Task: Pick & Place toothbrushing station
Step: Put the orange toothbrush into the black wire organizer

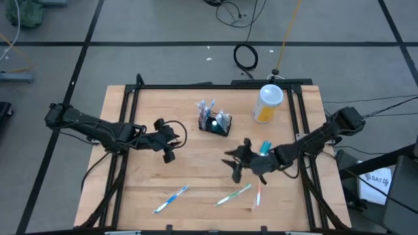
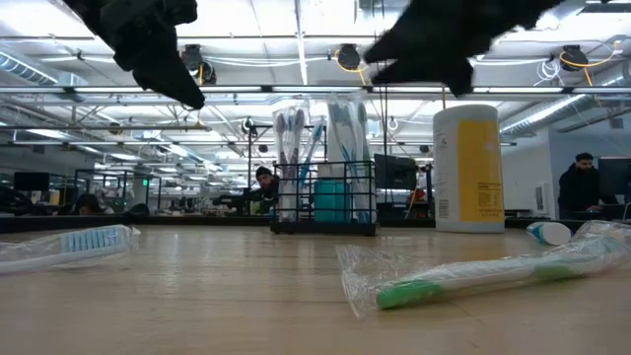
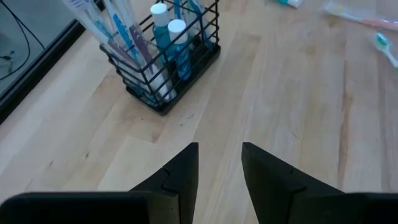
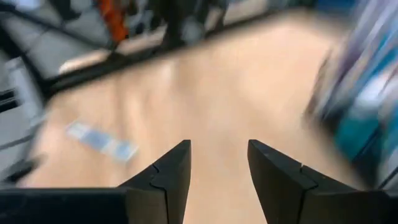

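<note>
The toothbrushing station (image 1: 215,122) is a small black wire caddy standing upright on its base, far of the table's middle. It holds wrapped toothbrushes and blue tubes (image 3: 169,38). My left gripper (image 1: 174,141) hovers open to the caddy's left, above the wood, its fingers (image 3: 185,168) pointing toward the caddy (image 3: 158,59) with nothing between them. My right gripper (image 1: 234,160) hovers open on the near right side of the caddy, clear of the table, with nothing between its fingers (image 4: 171,171). In the low view the caddy (image 2: 325,195) stands between the two raised grippers.
A yellow bottle with a white lid (image 1: 268,103) stands right of the caddy. Wrapped toothbrushes lie near the front edge: a blue one (image 1: 171,198), a green one (image 1: 233,194) and a pinkish one (image 1: 257,196). A teal item (image 1: 265,148) lies by my right arm.
</note>
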Controlling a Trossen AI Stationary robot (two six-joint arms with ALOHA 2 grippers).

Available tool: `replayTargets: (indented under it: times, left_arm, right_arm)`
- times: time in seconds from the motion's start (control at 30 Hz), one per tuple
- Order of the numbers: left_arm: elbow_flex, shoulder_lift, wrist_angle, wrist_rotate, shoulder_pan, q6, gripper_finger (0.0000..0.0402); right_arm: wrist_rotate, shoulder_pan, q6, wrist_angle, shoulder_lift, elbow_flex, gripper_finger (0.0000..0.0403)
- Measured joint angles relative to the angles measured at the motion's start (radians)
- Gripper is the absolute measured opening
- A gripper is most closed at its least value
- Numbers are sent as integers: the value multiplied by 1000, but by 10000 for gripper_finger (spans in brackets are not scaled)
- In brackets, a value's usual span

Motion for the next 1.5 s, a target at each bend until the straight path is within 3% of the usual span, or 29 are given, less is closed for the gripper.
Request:
replayTargets:
  times: [0.2, 0.33, 0.53, 0.7, 0.83, 1.1, 1.33, 1.5]
  left_arm:
    - [0, 0, 10, -1, 0, 0, 129]
    - [0, 0, 11, -1, 0, 0, 129]
    - [0, 0, 12, -2, 0, 23, 129]
    - [0, 0, 11, -4, 0, 26, 129]
    - [0, 0, 11, -4, 0, 26, 129]
    - [0, 0, 12, -3, 0, 26, 129]
    - [0, 0, 13, -5, 0, 26, 129]
    - [0, 0, 15, -6, 0, 39, 129]
  right_arm:
    - [-468, 1, 490, -339, -44, 1, 150]
    - [-613, 18, 713, -553, -60, 1, 150]
    - [-647, 57, 948, -821, -62, 1, 150]
    - [-618, 63, 1051, -906, -62, -3, 150]
    - [-543, 58, 1068, -827, -62, -55, 150]
    - [-569, 22, 1075, -545, -69, -234, 150]
    - [-586, -13, 963, -536, -70, -272, 148]
    - [-591, -25, 913, -538, -69, -273, 120]
